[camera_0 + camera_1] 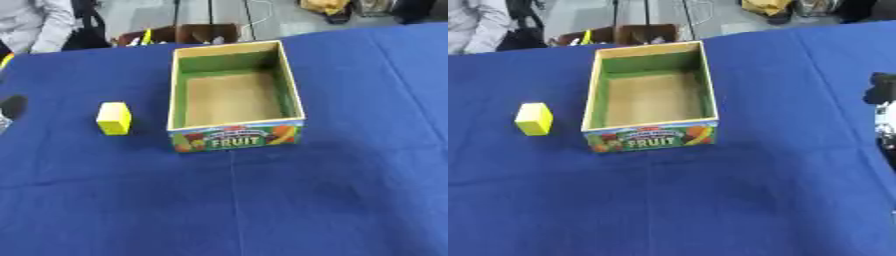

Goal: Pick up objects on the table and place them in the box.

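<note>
An open-topped cardboard box, green inside with a FRUIT label on its near wall, stands in the middle of the blue table. Most of its brown floor shows. A small yellow block lies on the cloth just left of the box, apart from it. A dark part of my left hand shows at the left edge, well left of the block. A dark part of my right hand shows at the right edge, far right of the box. Neither hand touches anything.
The blue cloth spreads wide in front of the box. The table's far edge runs behind the box, with an open brown carton on the floor beyond it.
</note>
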Controlling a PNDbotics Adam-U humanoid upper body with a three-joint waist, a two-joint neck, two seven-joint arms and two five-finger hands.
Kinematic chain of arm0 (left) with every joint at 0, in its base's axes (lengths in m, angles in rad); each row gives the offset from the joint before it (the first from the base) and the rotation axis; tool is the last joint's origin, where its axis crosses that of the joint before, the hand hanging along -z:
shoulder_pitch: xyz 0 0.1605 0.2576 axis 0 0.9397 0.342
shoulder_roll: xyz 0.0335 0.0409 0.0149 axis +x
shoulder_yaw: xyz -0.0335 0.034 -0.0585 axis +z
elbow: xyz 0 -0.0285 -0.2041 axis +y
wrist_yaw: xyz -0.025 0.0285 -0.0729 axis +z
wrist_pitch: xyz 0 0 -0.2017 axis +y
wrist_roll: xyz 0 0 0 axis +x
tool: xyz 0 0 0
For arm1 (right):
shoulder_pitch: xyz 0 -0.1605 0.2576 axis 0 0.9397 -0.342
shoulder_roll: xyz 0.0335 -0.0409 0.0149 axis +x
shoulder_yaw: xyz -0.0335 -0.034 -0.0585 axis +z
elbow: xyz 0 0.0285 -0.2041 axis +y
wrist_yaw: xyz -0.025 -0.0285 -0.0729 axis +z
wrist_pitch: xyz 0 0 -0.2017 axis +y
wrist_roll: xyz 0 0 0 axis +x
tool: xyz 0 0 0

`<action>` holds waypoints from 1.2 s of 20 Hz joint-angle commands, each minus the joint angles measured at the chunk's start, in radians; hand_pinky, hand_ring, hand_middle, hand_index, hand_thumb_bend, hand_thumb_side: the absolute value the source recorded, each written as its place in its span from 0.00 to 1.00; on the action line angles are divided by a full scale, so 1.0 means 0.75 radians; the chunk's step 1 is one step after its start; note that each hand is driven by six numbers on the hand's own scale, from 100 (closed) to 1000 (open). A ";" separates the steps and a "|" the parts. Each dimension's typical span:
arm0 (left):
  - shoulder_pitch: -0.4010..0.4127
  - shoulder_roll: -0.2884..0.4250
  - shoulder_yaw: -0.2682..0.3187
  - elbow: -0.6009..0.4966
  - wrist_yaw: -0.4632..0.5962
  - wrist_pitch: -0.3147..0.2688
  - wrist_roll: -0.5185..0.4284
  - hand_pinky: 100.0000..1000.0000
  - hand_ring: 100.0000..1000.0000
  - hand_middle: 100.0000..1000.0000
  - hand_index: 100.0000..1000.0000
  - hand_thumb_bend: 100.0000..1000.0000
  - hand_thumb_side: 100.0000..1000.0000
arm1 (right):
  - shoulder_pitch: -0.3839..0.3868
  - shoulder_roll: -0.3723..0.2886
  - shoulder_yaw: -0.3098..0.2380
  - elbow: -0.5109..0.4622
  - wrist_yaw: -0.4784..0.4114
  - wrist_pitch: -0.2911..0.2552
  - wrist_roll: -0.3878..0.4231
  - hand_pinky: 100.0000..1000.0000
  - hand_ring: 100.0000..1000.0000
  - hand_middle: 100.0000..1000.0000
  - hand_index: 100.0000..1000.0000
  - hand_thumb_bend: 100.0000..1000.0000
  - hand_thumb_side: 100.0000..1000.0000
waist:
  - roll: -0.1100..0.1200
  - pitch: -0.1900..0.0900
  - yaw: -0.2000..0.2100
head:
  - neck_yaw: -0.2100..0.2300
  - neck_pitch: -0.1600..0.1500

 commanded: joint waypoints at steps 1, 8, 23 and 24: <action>-0.074 0.154 -0.043 0.067 -0.029 -0.037 -0.136 0.52 0.68 0.80 0.95 0.59 0.89 | -0.004 -0.038 0.005 -0.021 -0.003 -0.010 0.002 0.59 0.76 0.46 0.63 0.00 0.57 | -0.003 -0.022 -0.002 | -0.009 -0.019; -0.264 0.271 -0.125 0.329 -0.001 -0.213 -0.353 0.58 0.73 0.83 0.98 0.67 0.81 | 0.011 -0.043 0.007 -0.021 0.003 -0.019 0.002 0.59 0.76 0.46 0.63 0.00 0.58 | -0.006 -0.026 -0.006 | -0.016 -0.027; -0.653 0.217 -0.287 0.769 -0.051 -0.443 -0.727 0.67 0.82 0.93 1.00 0.75 0.54 | 0.028 -0.050 0.016 -0.021 0.011 -0.024 0.008 0.59 0.76 0.46 0.63 0.00 0.57 | 0.004 -0.042 -0.044 | 0.010 -0.034; -0.673 0.202 -0.291 0.793 -0.046 -0.451 -0.765 0.67 0.83 0.94 1.00 0.74 0.51 | 0.029 -0.052 0.018 -0.021 0.010 -0.024 0.008 0.59 0.76 0.46 0.63 0.00 0.57 | 0.006 -0.046 -0.048 | 0.014 -0.027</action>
